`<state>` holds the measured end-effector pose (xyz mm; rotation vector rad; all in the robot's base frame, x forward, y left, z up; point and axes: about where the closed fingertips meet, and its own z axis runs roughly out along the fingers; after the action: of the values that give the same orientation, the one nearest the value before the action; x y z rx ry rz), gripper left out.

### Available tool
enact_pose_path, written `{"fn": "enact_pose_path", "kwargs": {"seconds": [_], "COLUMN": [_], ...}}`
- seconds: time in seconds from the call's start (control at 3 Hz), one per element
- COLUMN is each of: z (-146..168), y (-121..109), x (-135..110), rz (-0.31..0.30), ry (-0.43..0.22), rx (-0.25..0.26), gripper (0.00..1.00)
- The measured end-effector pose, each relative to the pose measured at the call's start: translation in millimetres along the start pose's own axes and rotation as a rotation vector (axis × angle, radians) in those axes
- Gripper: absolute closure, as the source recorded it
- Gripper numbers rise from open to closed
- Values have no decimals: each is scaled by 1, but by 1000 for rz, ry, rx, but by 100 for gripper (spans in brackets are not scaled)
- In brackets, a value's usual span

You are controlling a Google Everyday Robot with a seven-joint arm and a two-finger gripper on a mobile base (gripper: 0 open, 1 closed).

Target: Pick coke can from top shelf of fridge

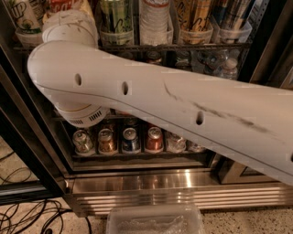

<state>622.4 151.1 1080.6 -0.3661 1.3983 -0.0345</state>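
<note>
My white arm (174, 109) crosses the whole view from lower right to upper left. Its round wrist joint (71, 27) rises in front of the left end of the top shelf (183, 46) of the fridge (32, 137). The gripper is partly in view; it lies past the wrist, at the picture's top edge. A red patch with white script (64, 4), seemingly the coke can, shows just above the wrist at the top edge. Clear tubs on the top shelf hold a green can (116, 18), a water bottle (154, 18) and tan cans (194, 18).
A lower rack holds a silver can (82, 141), a copper can (106, 140), a blue can (130, 140) and a red can (154, 139). The steel base (183, 185) runs below. Cables (27, 215) lie on the floor at left; a clear plastic tub (155, 219) sits in front.
</note>
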Motion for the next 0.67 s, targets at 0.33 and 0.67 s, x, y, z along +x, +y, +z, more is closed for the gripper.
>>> {"fn": "enact_pose_path", "kwargs": {"seconds": [0.33, 0.67], "z": [-3, -9], "y": [0, -9], "x": [-17, -45], "rz": [14, 41], "ry": [-44, -114], "rx": [-15, -7], "gripper": [100, 100]}}
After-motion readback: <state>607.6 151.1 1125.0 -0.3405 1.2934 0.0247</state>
